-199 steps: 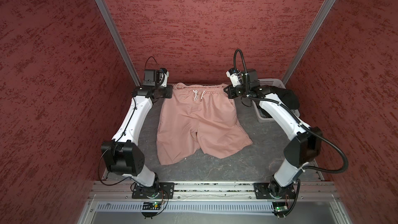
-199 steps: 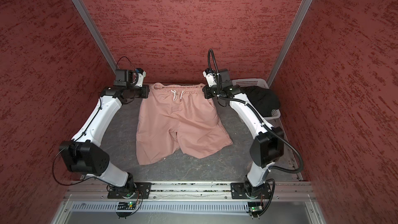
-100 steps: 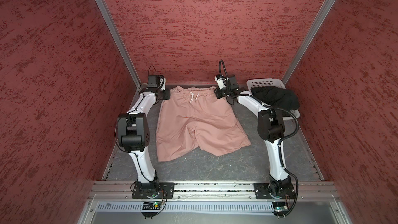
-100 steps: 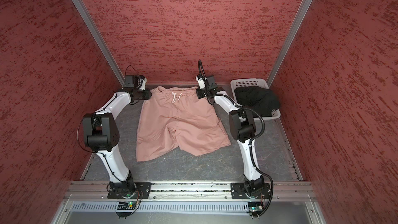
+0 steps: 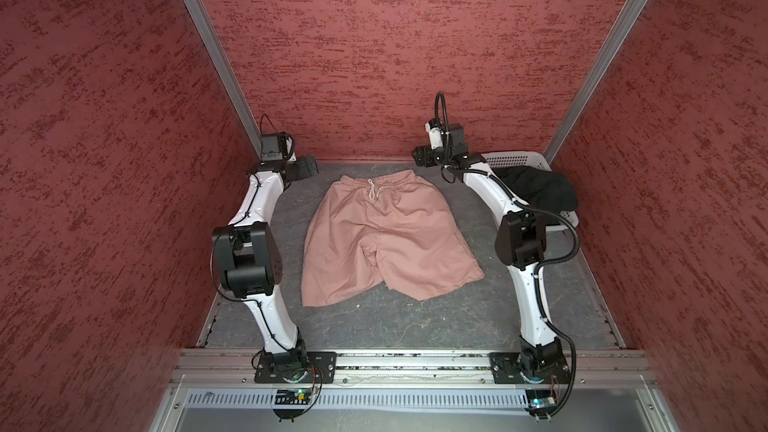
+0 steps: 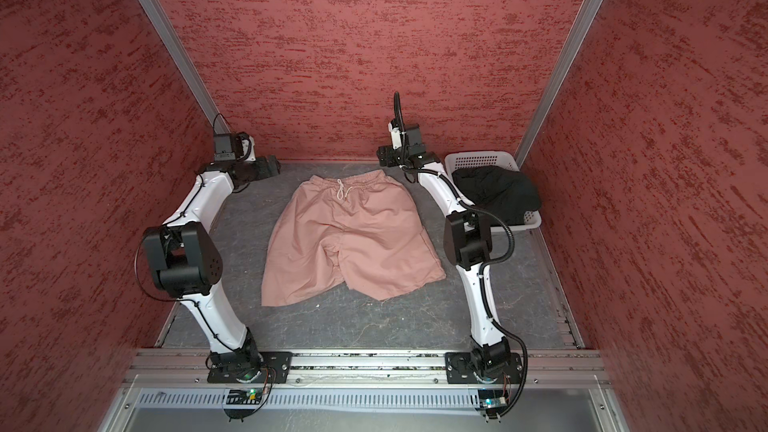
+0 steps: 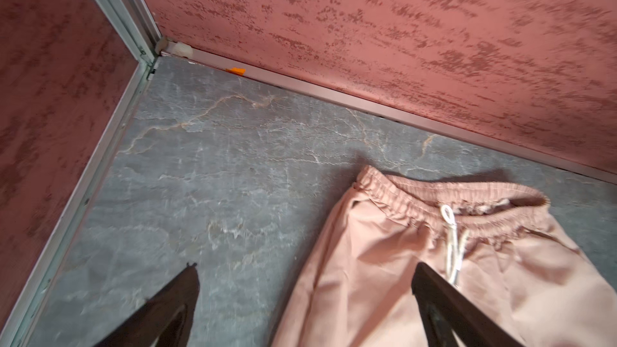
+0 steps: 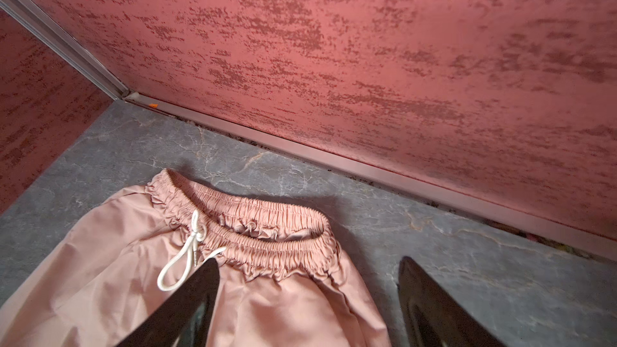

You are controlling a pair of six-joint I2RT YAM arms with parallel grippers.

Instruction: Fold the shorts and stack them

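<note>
Shorts (image 5: pixel 386 238), pink, flat, table (image 5: pixel 374 326) showing all round, left gripper (image 7: pixel 305 267) spread, right gripper (image 8: pixel 310 261) spread

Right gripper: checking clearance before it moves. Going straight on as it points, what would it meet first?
Probably the gathered waistband end of the pink shorts, just ahead of the open right gripper; depth is unclear, so maybe the grey table beside it.

In both top views your left arm (image 5: pixel 259 205) runs up from its base at 7 o'clock, bends at 9, and ends with the left gripper (image 5: pixel 306 168) at 11, jaws spread wide. Your right arm (image 5: pixel 484 187) mirrors it from 5 o'clock, bending at 3. Its right gripper (image 5: pixel 420 156) sits at 1, jaws also wide apart.
</note>
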